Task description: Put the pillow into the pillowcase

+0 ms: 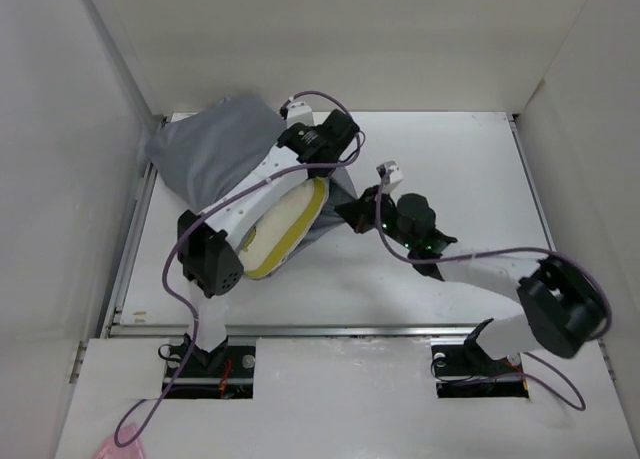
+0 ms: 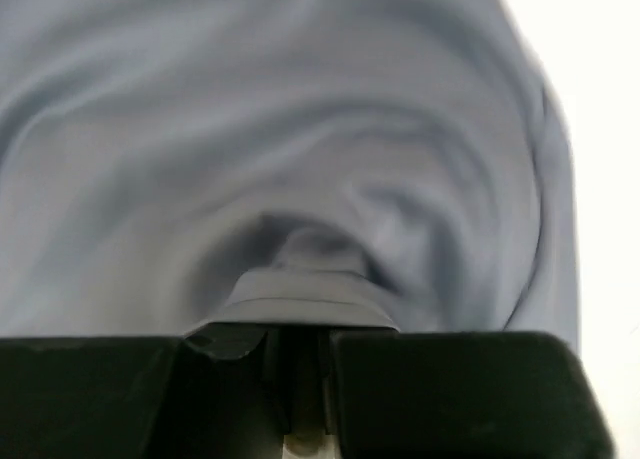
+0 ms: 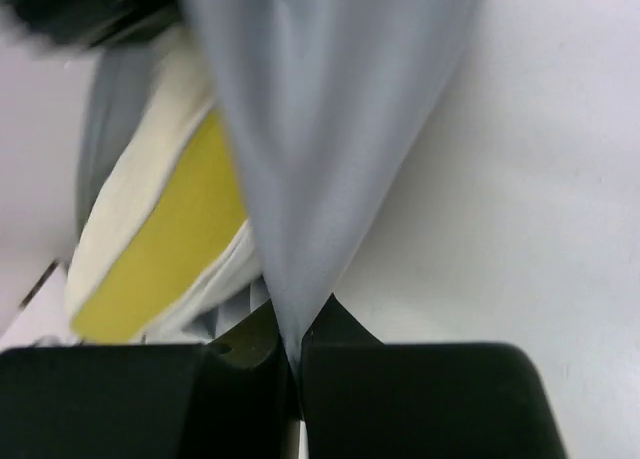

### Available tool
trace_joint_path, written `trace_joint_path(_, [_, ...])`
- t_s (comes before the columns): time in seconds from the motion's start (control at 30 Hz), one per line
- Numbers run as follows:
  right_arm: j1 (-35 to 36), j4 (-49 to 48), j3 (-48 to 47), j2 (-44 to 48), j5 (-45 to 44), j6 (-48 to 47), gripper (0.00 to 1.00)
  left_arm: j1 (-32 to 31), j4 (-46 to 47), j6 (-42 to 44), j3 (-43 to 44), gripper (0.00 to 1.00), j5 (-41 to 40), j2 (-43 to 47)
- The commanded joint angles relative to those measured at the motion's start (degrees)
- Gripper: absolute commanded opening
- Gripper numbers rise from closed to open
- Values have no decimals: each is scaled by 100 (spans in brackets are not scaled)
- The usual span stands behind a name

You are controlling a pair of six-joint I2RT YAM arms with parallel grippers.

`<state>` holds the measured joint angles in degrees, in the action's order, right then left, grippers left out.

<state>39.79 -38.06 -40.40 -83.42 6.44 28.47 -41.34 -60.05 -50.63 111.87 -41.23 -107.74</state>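
Two robot arms work a grey pillowcase over a pillow at the far left of the white table. The pillow lies mostly inside the sack, with only its near end, cream face and yellow edge band, showing at the mouth. The left fingers are pressed together on a fold of the cloth at the far side of the opening. The right fingers pinch the hem into a taut grey sheet beside the exposed yellow band.

The step in hand looks to be drawing the mouth down over that last end. It would go best with both pinches travelling together toward the near edge, hem held wide and lifted so that it clears the corner (a slack hem would likely bunch against the band).

The case is thin, limp and plain, creasing in soft swirls around the left pinch. The pillow is plump and yielding.
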Motion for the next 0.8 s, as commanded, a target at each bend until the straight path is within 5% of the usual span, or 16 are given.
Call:
trace_joint_path(0.0, [-15, 448, 620, 1585, 1024, 202, 0, 249, -463, -1087, 851, 0, -1158, -746])
trace_joint_path(0.23, [-15, 3439, 595, 4347, 782, -236, 0, 302, -60, -1423, 828, 3, -914, -1039])
trace_joint_path(0.3, [-15, 3796, 595, 4640, 335, -237, 0, 302, 28, -1171, 696, 36, -729, -985])
trace_joint_path(0.4, [-15, 4105, 595, 4353, 7, -297, 0, -82, 641, -187, 248, 73, -61, -573])
trace_joint_path(0.53, [-15, 4105, 402, 3237, -264, -429, 0, -995, 854, 1062, -183, 100, 816, -11])
trace_joint_path(0.77, [-225, 4491, 164, 2690, -934, -570, 0, -2009, 916, 1767, -604, 100, 2171, 1079])
